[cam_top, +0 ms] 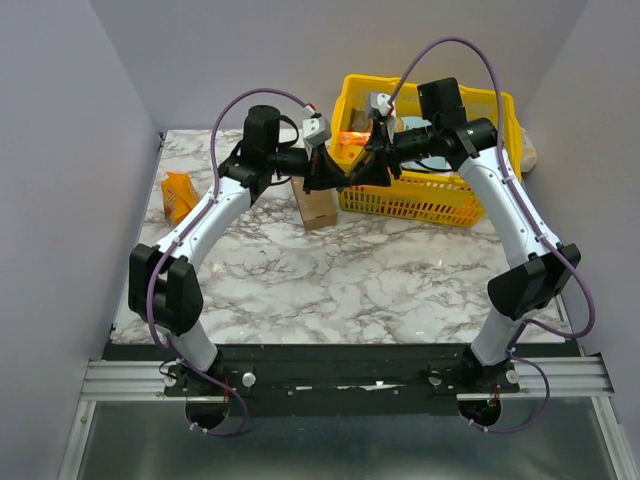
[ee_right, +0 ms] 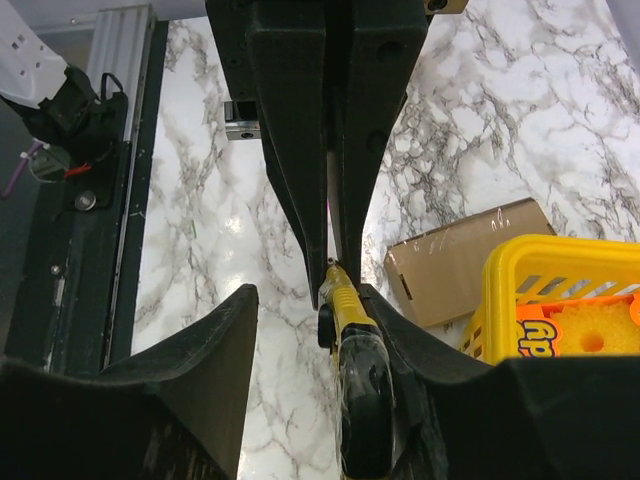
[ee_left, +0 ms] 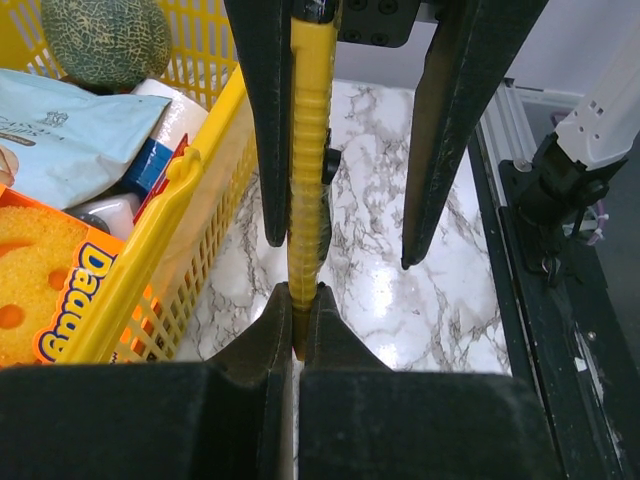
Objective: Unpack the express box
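The express box (cam_top: pixel 318 207), a small brown carton with taped flaps, lies on the marble table just left of the yellow basket; it also shows in the right wrist view (ee_right: pixel 455 260). Both grippers meet above the table beside it. My left gripper (cam_top: pixel 330 178) (ee_left: pixel 298 292) is shut on the thin end of a yellow utility knife (ee_left: pixel 308 150). My right gripper (cam_top: pixel 362 172) (ee_right: pixel 308 292) is open around the knife's black-tipped handle (ee_right: pixel 360 370), which lies against its right finger (ee_right: pixel 440 370). The left finger (ee_right: pixel 200 370) stands well apart from it.
The yellow mesh basket (cam_top: pixel 470 205) (ee_left: pixel 200 190) (ee_right: pixel 545 262) stands at the back right, holding an orange sponge pack (ee_left: pixel 40 290), a pale blue bag (ee_left: pixel 70 130) and a green melon (ee_left: pixel 105 35). A small orange snack packet (cam_top: pixel 178 195) lies at the table's left.
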